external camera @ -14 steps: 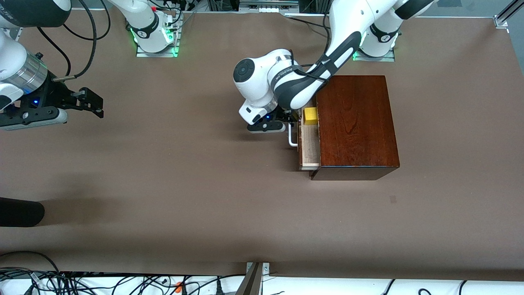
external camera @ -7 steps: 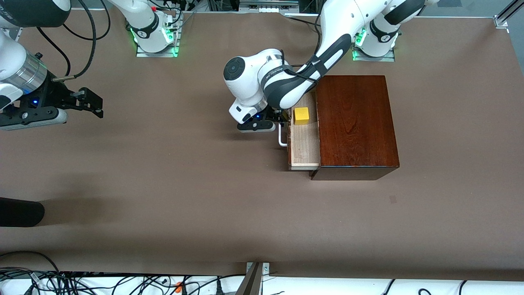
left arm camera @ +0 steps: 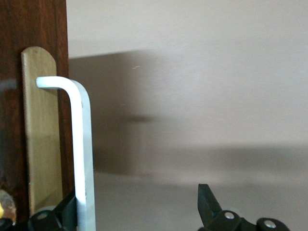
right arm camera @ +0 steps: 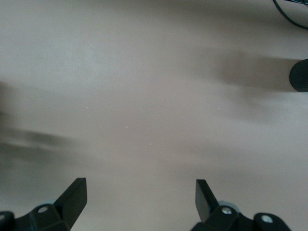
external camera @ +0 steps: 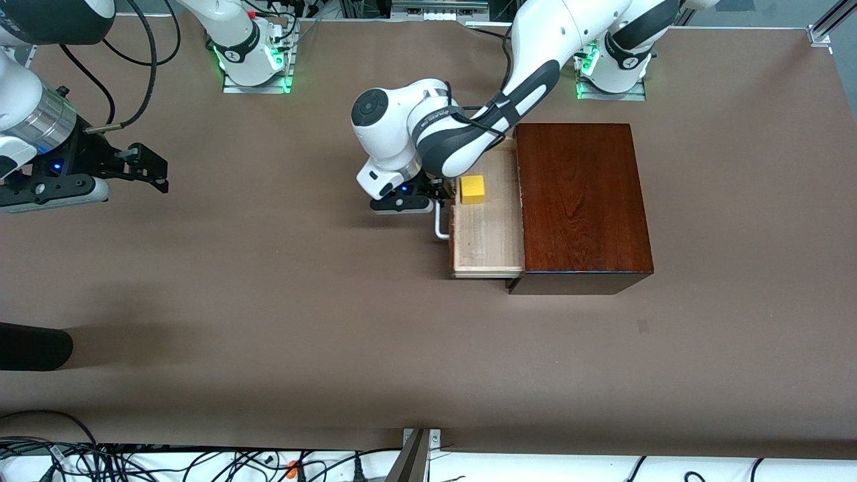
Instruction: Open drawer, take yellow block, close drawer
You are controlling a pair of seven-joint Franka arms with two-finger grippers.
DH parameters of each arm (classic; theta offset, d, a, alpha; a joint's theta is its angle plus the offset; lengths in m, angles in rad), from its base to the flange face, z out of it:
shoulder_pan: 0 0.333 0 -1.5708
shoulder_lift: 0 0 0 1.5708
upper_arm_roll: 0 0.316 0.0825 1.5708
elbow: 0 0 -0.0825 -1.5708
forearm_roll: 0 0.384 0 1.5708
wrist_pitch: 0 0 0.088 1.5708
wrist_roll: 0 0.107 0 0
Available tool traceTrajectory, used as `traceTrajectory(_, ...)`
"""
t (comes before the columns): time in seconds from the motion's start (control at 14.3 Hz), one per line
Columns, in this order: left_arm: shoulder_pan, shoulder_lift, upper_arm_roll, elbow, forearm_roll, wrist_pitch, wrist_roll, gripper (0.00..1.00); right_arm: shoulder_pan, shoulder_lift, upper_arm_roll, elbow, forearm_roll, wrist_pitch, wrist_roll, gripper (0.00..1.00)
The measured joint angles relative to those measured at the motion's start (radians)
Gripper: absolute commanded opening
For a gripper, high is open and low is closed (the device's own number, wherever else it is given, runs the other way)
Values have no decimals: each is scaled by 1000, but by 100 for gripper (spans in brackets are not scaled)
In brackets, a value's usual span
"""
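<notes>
Front view: the left gripper [external camera: 438, 199] hooks the handle [external camera: 440, 224] with its jaws apart, the drawer [external camera: 485, 241] partly out near the table's robot edge, the block [external camera: 473, 189] inside. Pull straight. The right gripper [external camera: 150, 167] waits wide by the table's end

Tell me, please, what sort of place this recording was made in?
Most likely a robotics lab: two white arms bolted along a brown-covered table, the left gripper at a wooden box's drawer, the right gripper waiting open, and loose cables along the edge.
</notes>
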Motion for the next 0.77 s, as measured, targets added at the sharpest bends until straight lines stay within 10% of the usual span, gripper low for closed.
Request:
traceTrajectory(0.42, 51, -64, -38, 64, -87, -52, 10, 100, -1, 0, -1, 0, 0, 0, 0, 100)
traceTrajectory(0.77, 423, -329, -257, -45, -213, -195, 196, 100, -2, 0, -2, 0, 0, 0, 0, 100)
